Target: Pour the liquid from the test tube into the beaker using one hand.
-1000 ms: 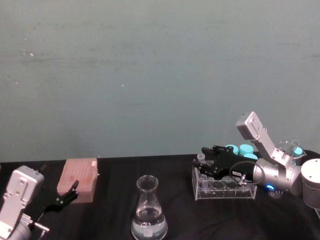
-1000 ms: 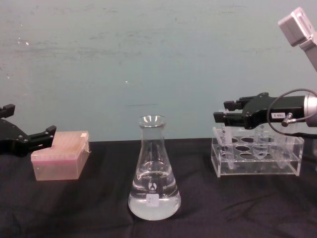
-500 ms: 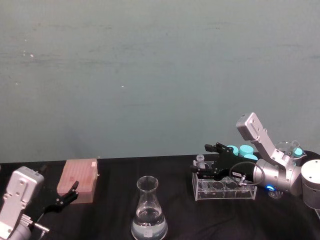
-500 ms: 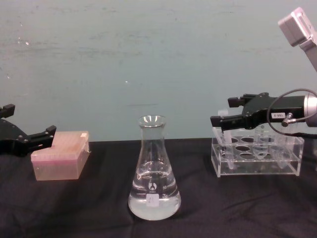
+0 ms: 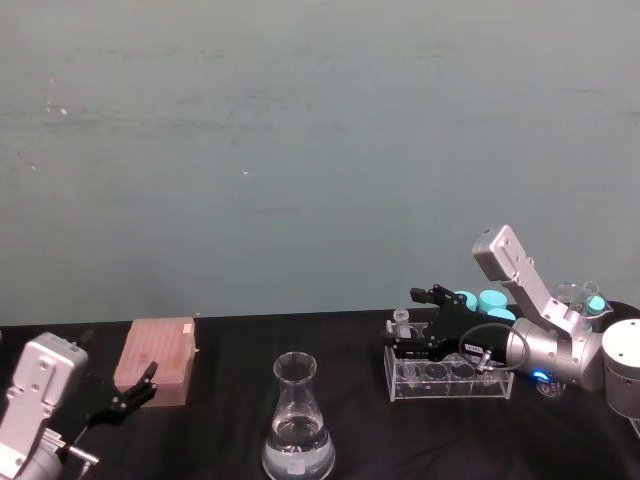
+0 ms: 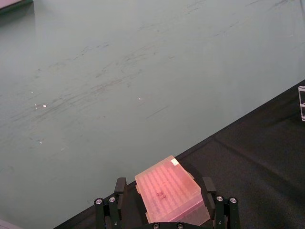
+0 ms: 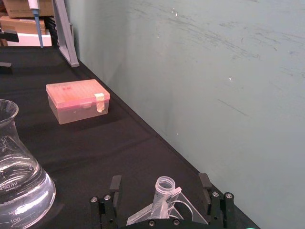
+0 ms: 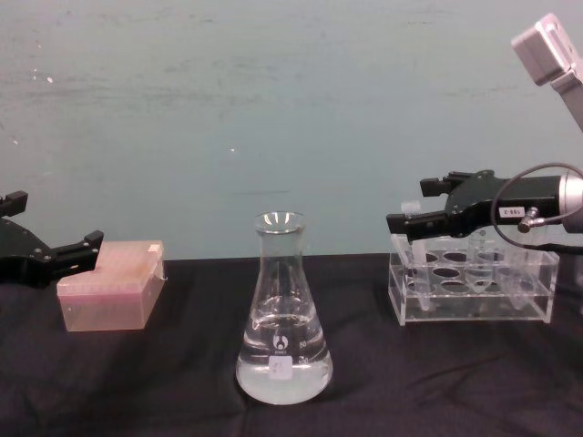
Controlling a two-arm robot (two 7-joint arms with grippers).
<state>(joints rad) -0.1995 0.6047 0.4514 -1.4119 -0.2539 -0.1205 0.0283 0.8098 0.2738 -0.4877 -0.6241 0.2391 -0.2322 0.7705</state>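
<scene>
- Head view: right tool (image 5: 412, 322) sits at the rack's (image 5: 450, 378) left end, fingers spread, tube (image 5: 401, 322) between them, not clamped as far as I can judge.
- Right wrist view: tube (image 7: 163, 193) stands in the gap between both fingers (image 7: 115, 187), plain open rim up, no cap, leaning a little; neither finger clearly touches it.
- Chest view: right tool (image 8: 407, 213) is level with the tube's rim (image 8: 412, 208), above the rack's (image 8: 474, 291) top plate; tube body runs down into the leftmost hole.
- Tube's long axis: near upright, so fingers close across it from the sides.
- Liquid in the tube: cannot tell the level.
- Beaker (image 8: 283, 314) stands on the desk (image 8: 137, 382) to the left of the rack, well apart, mouth up, already holding clear liquid in its wide base.
- Key relation: beaker lies to the robot's left of the tube, so the carry goes leftward, then tip over the narrow neck.
- Right arm is the nearer one by far.
- Left tool (image 8: 55, 255) is parked far left, fingers apart, short of the pink box (image 8: 111, 284) and clear of it, holding nothing.
- Risk, my guess: narrow neck leaves little margin for spill.
</scene>
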